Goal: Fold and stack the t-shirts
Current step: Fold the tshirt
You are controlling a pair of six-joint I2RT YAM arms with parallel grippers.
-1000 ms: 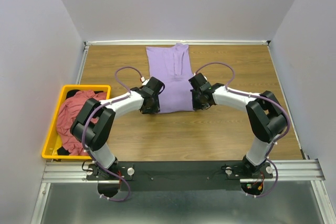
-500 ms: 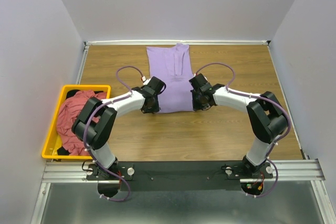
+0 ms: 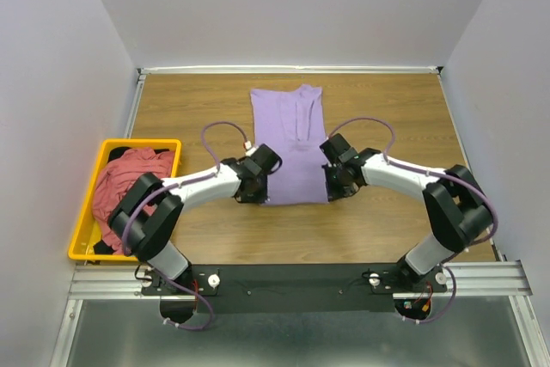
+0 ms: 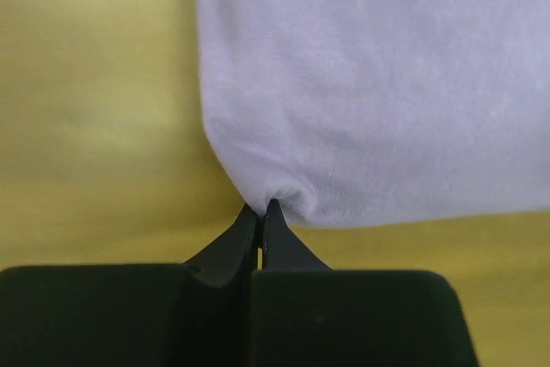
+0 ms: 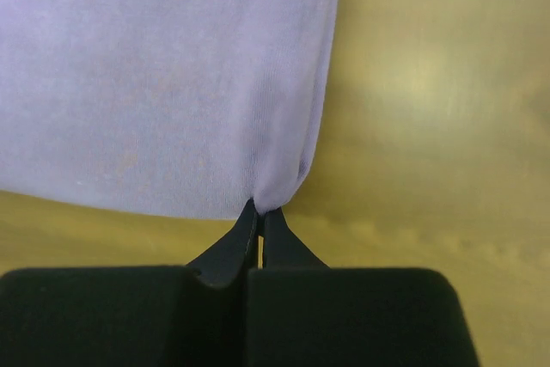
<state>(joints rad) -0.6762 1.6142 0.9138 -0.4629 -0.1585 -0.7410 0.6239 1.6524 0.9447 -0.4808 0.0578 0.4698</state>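
Both jaw pairs pressing together, left gripper (image 4: pixel 260 212) pinching the purple shirt (image 4: pixel 369 83) at its near left corner, right gripper (image 5: pixel 260 212) pinching its near right corner, shirt lying flat mid-way across the table (image 3: pixel 387 221), red shirt (image 3: pixel 120 186) sitting bunched in the bin (image 3: pixel 142 143) at the left edge.

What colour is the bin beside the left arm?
The bin is yellow, shown best in the top external view.

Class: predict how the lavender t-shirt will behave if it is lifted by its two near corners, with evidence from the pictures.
Probably floppy: the lavender t-shirt puckers where the left gripper and right gripper pinch its corners, so its middle would likely sag. Likely light: only the jaws' tips grip it. Unlikely to roll: it lies flat on the table.
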